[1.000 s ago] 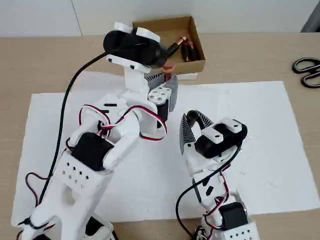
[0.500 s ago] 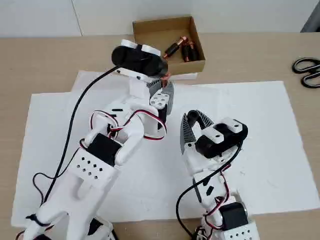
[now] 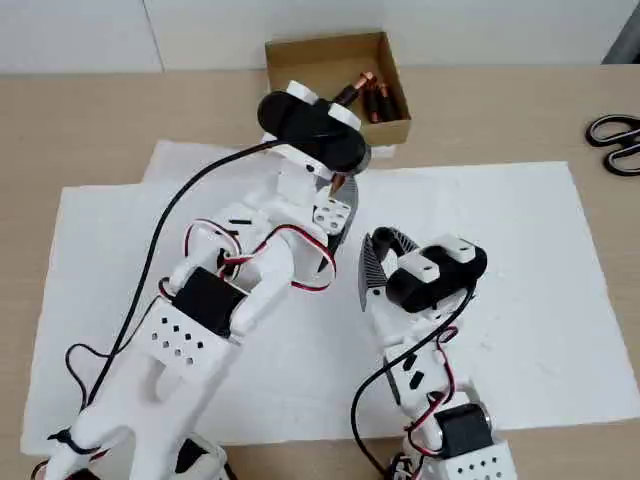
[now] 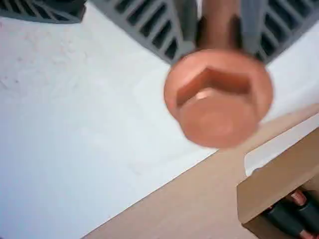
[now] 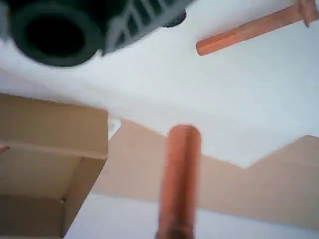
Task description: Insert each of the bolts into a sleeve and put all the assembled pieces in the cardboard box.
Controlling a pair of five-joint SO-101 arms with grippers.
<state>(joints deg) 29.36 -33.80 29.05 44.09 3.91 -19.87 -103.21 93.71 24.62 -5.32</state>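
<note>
Two arms point(image 3: 270, 240) elbows-up: left gripper point(image 4: 219, 42) clamps bolt point(image 4: 218, 97) (head foremost); right gripper point(image 3: 372, 262) clamps sleeve point(image 5: 54, 32).

A light wooden table point(image 3: 100, 120) fills the scene, with a plain white wall point(image 3: 80, 30) behind its far edge. White paper point(image 3: 560, 280) covers most of the top (two overlapping sheets, it seems), and black-handled scissors point(image 3: 615, 140) lie on bare wood beside it.

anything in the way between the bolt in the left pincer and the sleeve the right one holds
Nothing visible does. The copper hex-head bolt in the left pincer and the black tubular sleeve in the right pincer are apart, with bare white paper sheet between them in the right wrist view.
</note>
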